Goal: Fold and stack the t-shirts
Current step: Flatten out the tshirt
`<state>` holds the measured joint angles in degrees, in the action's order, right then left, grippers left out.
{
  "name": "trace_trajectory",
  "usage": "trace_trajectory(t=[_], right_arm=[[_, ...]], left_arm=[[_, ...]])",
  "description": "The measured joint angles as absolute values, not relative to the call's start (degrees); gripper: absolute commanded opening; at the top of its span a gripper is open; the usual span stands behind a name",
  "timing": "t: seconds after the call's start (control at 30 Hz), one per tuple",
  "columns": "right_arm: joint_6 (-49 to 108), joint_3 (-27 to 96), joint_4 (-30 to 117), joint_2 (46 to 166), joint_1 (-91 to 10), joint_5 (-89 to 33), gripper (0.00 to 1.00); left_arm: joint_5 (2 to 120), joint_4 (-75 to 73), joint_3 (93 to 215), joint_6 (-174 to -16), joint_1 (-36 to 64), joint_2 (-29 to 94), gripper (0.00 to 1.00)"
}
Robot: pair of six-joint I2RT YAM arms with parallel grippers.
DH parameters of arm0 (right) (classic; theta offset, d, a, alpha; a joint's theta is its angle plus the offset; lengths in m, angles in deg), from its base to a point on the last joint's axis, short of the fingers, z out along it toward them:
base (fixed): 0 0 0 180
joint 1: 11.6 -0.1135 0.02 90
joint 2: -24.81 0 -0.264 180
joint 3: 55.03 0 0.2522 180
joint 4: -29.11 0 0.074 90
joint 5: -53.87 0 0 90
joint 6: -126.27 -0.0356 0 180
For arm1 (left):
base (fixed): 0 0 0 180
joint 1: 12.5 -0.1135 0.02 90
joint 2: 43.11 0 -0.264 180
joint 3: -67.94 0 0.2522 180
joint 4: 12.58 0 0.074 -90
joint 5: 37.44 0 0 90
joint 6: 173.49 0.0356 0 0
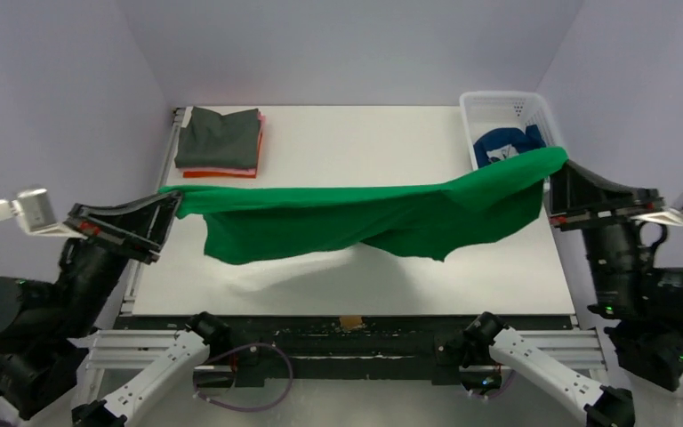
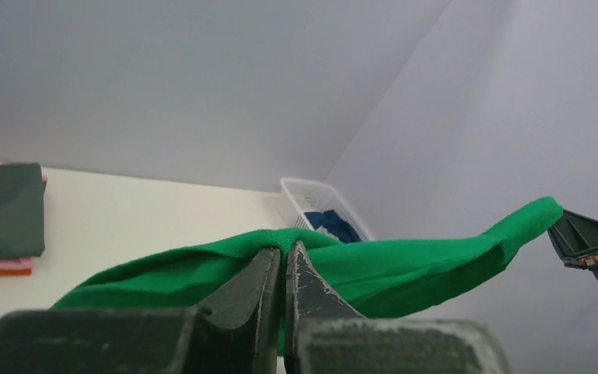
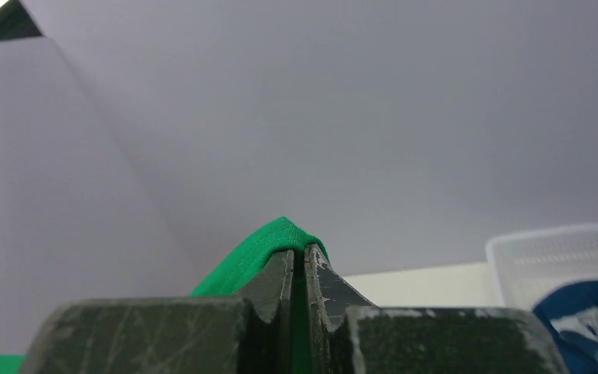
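No readable text or labels.

Left claw point(image 2: 283, 261) clamped on green t-shirt point(image 2: 405, 261); basket point(image 2: 311, 195) behind.

You've got the bright green t-shirt point(image 1: 365, 218) stretched L-to-R in mid-air above the worktop point(image 1: 365, 133). One end is pinched in the left pincer point(image 1: 176, 197), the other in the right pincer point(image 1: 553, 176), which sits a bit farther back. Its top edge runs fairly taut; the rest hangs in loose folds, lowest at front-left. At the far-left corner you see a folded stack: dark grey t-shirt point(image 1: 220, 136) on top, pink and orange edges point(image 1: 220, 173) beneath. A blue t-shirt point(image 1: 504, 144) w/ white marks lies crumpled in the basket point(image 1: 498, 96), far right.
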<state>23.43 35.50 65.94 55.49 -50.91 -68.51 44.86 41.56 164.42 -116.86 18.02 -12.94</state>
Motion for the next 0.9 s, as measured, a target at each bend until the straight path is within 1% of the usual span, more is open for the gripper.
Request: trace_trajectory(t=[0.1,0.23,0.37,0.47,0.57,0.73,0.8,0.9], right_arm=[[25.5,46.6,67.2,59.0,-50.9,-61.7,0.00],[28.1,59.2,70.3,65.1,-50.9,-56.2,0.00],[30.6,64.5,72.0,69.7,-50.9,-54.7,0.00],[33.3,64.5,71.9,72.4,-50.9,-56.4,0.00],[36.5,62.5,70.3,75.3,-50.9,-61.1,0.00],[44.1,54.0,61.3,82.0,-50.5,-73.7,0.00],[46.0,50.6,58.2,86.0,-48.7,-76.7,0.00],[45.2,47.7,56.6,93.4,-42.6,-75.8,0.00]], left_arm=[[45.4,43.7,172.3,-115.2,18.0,-12.0,0.00],[46.6,46.0,181.0,-113.5,18.0,-10.0,0.00],[46.3,46.8,184.4,-112.1,18.0,-9.1,0.00],[44.2,46.7,183.0,-111.7,18.0,-8.7,0.00],[39.7,46.6,179.8,-111.5,18.0,-6.4,0.00],[30.8,46.0,172.4,-112.0,17.8,2.4,0.00],[29.3,45.8,168.9,-113.0,15.5,7.5,0.00],[33.3,44.1,163.5,-115.6,7.1,15.9,0.00]])
